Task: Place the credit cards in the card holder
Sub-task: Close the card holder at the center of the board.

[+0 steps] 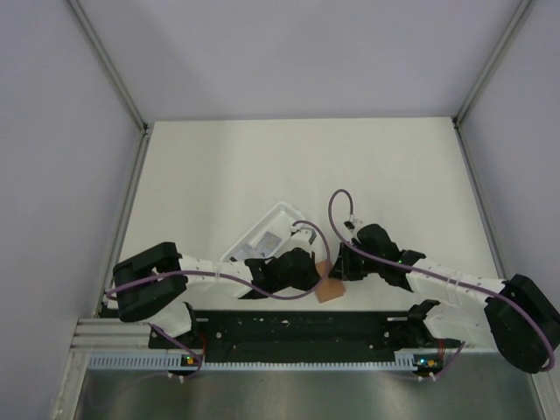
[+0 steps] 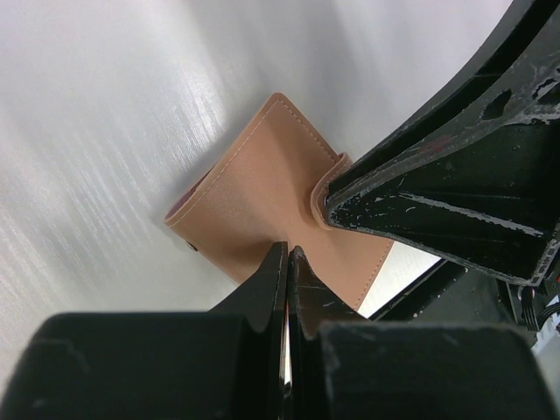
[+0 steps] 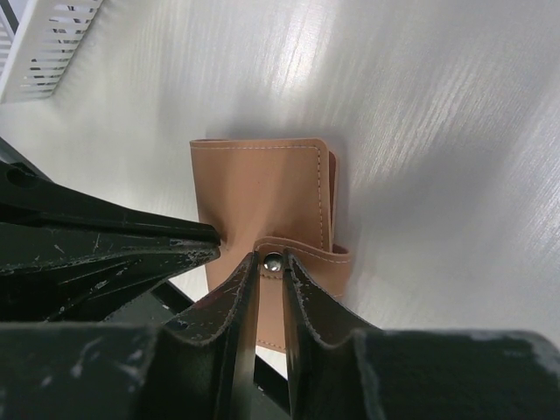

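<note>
The card holder [image 1: 332, 290], an orange-brown folded wallet, lies shut on the table near the front edge, between the two grippers. It also shows in the left wrist view [image 2: 254, 210] and the right wrist view [image 3: 258, 188]. My left gripper [image 2: 289, 249] is shut, with its tips down on the wallet's cover; in the top view it [image 1: 313, 275] is at the wallet's left. My right gripper [image 3: 271, 256] is closed on the wallet's snap strap [image 3: 302, 262], with the metal snap between its tips; in the top view it [image 1: 344, 269] is at the wallet's right. No credit cards show clearly.
A longer white plastic tray [image 1: 278, 213] lies tilted just behind the left gripper, with something greyish inside that I cannot make out. Its slotted edge [image 3: 48, 44] shows at the top left of the right wrist view. The black rail [image 1: 297, 328] runs along the front.
</note>
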Action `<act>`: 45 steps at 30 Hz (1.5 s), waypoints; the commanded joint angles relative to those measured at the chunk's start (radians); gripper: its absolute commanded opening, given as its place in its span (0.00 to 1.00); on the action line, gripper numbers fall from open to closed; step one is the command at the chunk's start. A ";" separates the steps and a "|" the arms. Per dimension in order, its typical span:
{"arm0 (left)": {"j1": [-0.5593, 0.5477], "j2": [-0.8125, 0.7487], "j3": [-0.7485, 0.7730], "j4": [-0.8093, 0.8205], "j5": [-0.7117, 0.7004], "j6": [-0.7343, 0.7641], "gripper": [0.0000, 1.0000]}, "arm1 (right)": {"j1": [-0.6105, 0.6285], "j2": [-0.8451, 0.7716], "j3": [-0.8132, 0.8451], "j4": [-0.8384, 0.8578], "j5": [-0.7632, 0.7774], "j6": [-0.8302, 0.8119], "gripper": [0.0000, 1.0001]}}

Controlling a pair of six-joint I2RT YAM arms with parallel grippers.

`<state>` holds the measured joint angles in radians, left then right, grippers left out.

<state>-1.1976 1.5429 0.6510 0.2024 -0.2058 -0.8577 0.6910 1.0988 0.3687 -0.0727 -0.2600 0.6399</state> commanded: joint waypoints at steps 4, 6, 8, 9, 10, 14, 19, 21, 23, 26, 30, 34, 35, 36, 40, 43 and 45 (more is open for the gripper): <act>0.000 0.006 0.002 0.026 0.000 0.011 0.00 | -0.008 0.032 0.052 -0.022 0.005 -0.005 0.16; 0.000 0.006 0.002 0.029 0.000 0.011 0.00 | -0.008 0.036 0.059 -0.038 0.011 -0.005 0.16; 0.000 0.009 0.004 0.031 0.003 0.011 0.00 | -0.008 0.044 0.068 -0.058 0.021 -0.006 0.16; 0.000 0.008 0.003 0.029 0.002 0.013 0.00 | -0.007 0.053 0.075 -0.071 0.024 -0.011 0.16; 0.000 0.009 0.004 0.029 0.003 0.013 0.00 | -0.005 0.059 0.081 -0.081 0.028 -0.013 0.16; 0.000 0.013 0.006 0.032 0.003 0.009 0.00 | 0.005 0.090 0.105 -0.110 0.050 -0.020 0.16; 0.000 0.014 0.001 0.034 0.005 0.009 0.00 | 0.031 0.130 0.141 -0.150 0.088 -0.019 0.16; 0.000 0.014 0.001 0.034 0.005 0.008 0.00 | 0.045 0.142 0.157 -0.167 0.114 -0.017 0.16; 0.000 0.013 -0.002 0.035 0.003 0.006 0.00 | 0.062 0.157 0.170 -0.185 0.136 -0.014 0.16; 0.000 0.010 -0.001 0.031 0.003 0.011 0.00 | 0.084 0.176 0.197 -0.220 0.174 -0.008 0.16; 0.000 0.006 -0.002 0.031 0.002 0.011 0.00 | 0.114 0.217 0.231 -0.266 0.215 0.006 0.16; 0.000 0.002 -0.008 0.031 0.000 0.011 0.00 | 0.139 0.263 0.262 -0.292 0.245 0.015 0.16; 0.000 0.000 -0.008 0.031 0.000 0.009 0.00 | 0.145 0.274 0.268 -0.300 0.251 0.017 0.16; 0.000 -0.001 -0.008 0.031 0.000 0.011 0.00 | 0.150 0.285 0.272 -0.309 0.255 0.020 0.16; 0.000 -0.006 -0.011 0.028 0.000 0.013 0.00 | 0.162 0.314 0.283 -0.325 0.292 0.024 0.15; 0.000 -0.012 -0.016 0.029 -0.003 0.011 0.00 | 0.165 0.329 0.282 -0.332 0.300 0.029 0.13; 0.000 -0.015 -0.021 0.029 -0.004 0.009 0.00 | 0.171 0.341 0.283 -0.337 0.307 0.027 0.11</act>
<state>-1.1976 1.5475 0.6441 0.2092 -0.2016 -0.8577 0.8387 1.3685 0.6762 -0.3679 -0.0467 0.6670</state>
